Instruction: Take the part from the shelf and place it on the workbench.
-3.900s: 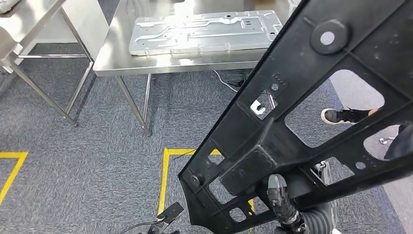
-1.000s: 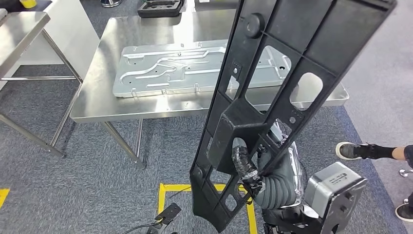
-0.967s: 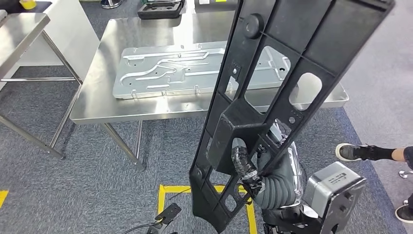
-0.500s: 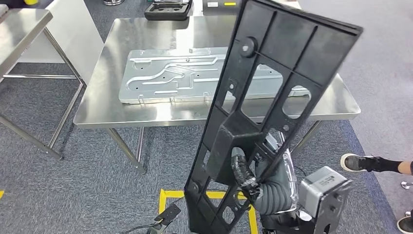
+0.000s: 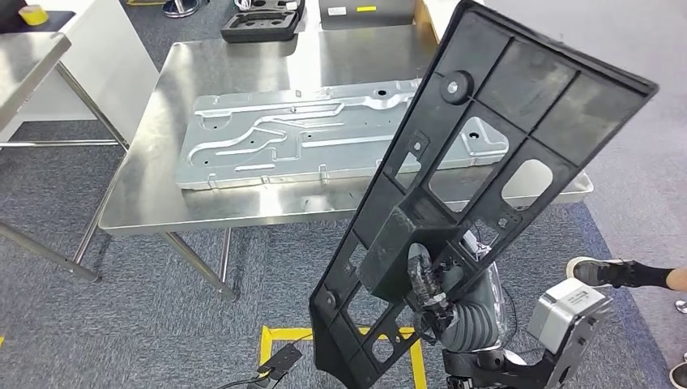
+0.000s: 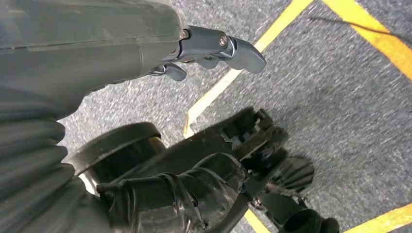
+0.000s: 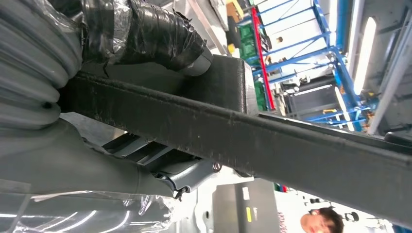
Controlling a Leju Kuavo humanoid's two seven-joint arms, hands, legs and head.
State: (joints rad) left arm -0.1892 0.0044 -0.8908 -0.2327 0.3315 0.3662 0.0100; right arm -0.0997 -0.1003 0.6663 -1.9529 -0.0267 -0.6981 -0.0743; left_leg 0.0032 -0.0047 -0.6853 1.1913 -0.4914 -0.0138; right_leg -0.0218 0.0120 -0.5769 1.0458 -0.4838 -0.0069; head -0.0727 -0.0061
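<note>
The black part (image 5: 454, 211) is held tight by the right hand (image 5: 428, 279) near the desk (image 5: 154, 186). It must be laid flat there next. Nothing is held by the left hand (image 6: 214, 48).

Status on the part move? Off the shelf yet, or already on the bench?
Done: the black part is off the shelf and held by the right hand, tilted in the air in front of the workbench. In hand: carrying it over the bench edge. Left: setting it down; the metal plate already takes up much of the top. The left hand holds nothing.
</note>
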